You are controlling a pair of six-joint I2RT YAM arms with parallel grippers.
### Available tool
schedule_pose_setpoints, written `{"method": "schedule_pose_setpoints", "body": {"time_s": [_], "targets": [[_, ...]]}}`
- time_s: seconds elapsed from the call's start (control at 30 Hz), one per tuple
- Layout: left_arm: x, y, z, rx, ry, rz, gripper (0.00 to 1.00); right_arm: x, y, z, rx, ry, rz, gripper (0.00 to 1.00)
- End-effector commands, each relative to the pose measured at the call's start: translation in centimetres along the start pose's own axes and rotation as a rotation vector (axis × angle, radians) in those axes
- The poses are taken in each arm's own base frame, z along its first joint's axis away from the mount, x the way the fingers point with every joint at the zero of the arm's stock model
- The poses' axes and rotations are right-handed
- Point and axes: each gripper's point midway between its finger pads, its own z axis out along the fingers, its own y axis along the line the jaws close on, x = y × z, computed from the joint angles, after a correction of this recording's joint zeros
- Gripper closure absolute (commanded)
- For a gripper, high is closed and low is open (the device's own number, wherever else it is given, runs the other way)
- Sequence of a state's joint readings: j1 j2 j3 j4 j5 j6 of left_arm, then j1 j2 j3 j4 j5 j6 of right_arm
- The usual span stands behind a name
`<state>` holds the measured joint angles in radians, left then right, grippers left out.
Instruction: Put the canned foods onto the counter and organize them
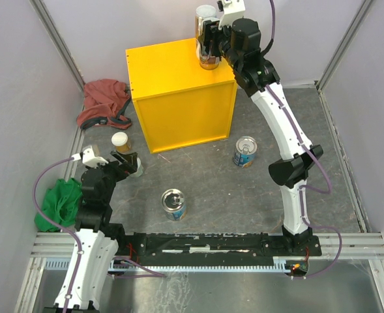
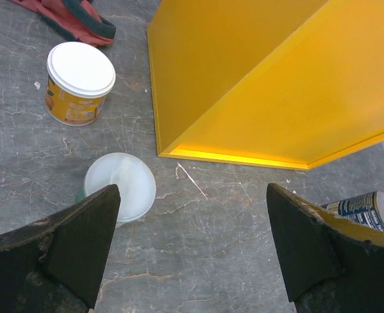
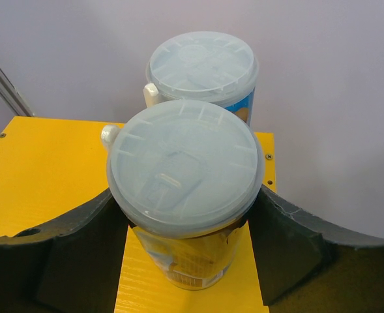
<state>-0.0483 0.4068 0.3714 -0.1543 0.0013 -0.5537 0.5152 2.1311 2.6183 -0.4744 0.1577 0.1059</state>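
Note:
My right gripper is shut on a tall orange-labelled, white-lidded can that stands upright on the back right of the yellow counter. In the right wrist view the fingers flank this can, and the second tall can stands just behind it. My left gripper is open and empty over the floor; its left finger is beside a short white-lidded can. The other short can stands farther left. Two blue-labelled tins lie on the floor.
A red cloth lies left of the counter, and a green cloth lies by the left arm. Grey walls close in on three sides. One blue tin shows past the right finger in the left wrist view.

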Motion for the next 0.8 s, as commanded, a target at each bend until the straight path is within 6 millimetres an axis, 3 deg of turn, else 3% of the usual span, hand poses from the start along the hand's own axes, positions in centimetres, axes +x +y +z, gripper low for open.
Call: {"method": "schedule_pose_setpoints", "body": {"time_s": [0.0,0.57,0.77], "targets": [[-1.4,-1.0,-0.2,0.045,-0.059,0.002,0.01,-1.4,0.3,-1.9,-0.010,-0.005,0.005,0.35],[-1.8,-1.6,-1.8,0.068,-0.077,-0.022,0.02,-1.8,1.5,-4.8,-0.024,0.028,-0.032,0.35],[-2.0,-1.7,-2.0,0.070,-0.080,-0.027,0.02,-0.8,1.4,-4.8,-0.016,0.059,-0.030,0.24]]}}
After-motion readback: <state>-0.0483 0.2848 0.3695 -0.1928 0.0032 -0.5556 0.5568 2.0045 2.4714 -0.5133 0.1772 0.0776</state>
